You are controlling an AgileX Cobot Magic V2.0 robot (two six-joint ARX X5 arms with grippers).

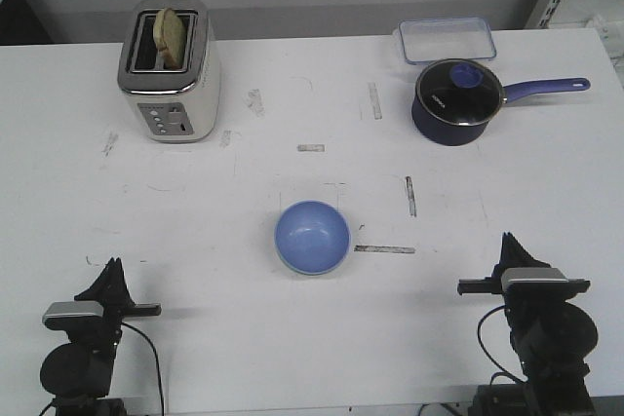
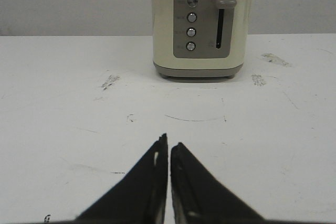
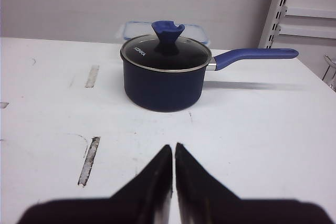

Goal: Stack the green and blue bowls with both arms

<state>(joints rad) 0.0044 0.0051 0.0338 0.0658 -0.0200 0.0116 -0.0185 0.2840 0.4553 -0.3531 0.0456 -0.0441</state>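
White table (image 1: 292,338): one blue bowl (image 1: 312,236), one toaster (image 1: 171,70), one saucepan (image 1: 458,101).

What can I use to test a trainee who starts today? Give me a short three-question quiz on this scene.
1. True or false: the left gripper and the right gripper both have their fingers shut and hold nothing.
2. What sticks out of the toaster? A. a slice of bread B. a fork C. nothing
3. What colour is the inside of the bowl in the middle of the table?

Key: 1 true; 2 A; 3 blue.
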